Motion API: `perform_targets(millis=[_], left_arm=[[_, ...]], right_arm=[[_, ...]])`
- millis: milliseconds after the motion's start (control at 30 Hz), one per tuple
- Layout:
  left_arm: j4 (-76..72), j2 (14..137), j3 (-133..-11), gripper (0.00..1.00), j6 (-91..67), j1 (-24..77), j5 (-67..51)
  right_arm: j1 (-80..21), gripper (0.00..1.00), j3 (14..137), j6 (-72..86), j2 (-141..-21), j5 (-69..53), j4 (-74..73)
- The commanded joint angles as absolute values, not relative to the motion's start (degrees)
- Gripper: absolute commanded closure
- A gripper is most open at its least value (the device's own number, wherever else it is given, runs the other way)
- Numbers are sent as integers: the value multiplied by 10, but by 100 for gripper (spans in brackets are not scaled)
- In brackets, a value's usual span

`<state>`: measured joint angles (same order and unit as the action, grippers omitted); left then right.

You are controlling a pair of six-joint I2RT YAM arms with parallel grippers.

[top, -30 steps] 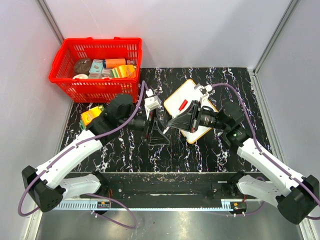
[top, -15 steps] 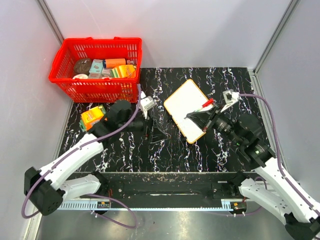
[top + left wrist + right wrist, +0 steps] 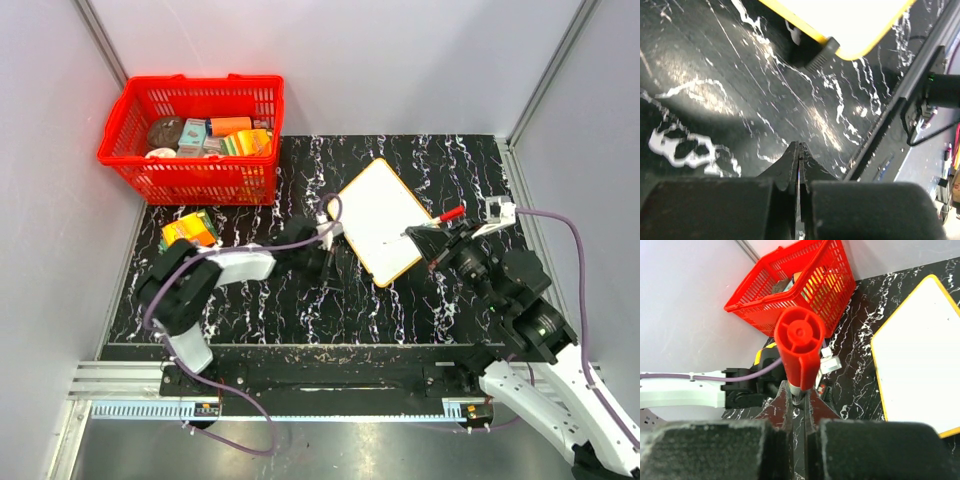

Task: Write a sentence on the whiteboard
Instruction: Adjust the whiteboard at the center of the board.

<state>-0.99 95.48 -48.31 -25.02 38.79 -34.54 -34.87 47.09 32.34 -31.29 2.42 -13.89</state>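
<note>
Right of whiteboard [image 3: 383,215]: right end effector [image 3: 799,393] clamping red marker [image 3: 799,342]; left end effector [image 3: 799,149] closed (empty).

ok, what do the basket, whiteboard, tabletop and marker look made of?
Basket: glossy red moulded plastic, judging by its lattice walls. Whiteboard: smooth white face, probably coated; thin yellow rim looks plastic. Tabletop: glossy black with white veining, shiny reflections; stone or marble-print laminate, can't tell. Marker in the right hand: red plastic, moulded spokes on its end.
</note>
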Motion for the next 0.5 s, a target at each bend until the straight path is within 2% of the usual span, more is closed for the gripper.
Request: perform_targets(millis=[0, 467], left_arm=[[-111, 1035, -535, 100, -276, 410, -332], [-218, 1153, -568, 100, -337, 439, -277]], right_arm=[[-350, 100, 484, 307, -293, 62, -157], [-350, 100, 491, 295, -286, 80, -188]])
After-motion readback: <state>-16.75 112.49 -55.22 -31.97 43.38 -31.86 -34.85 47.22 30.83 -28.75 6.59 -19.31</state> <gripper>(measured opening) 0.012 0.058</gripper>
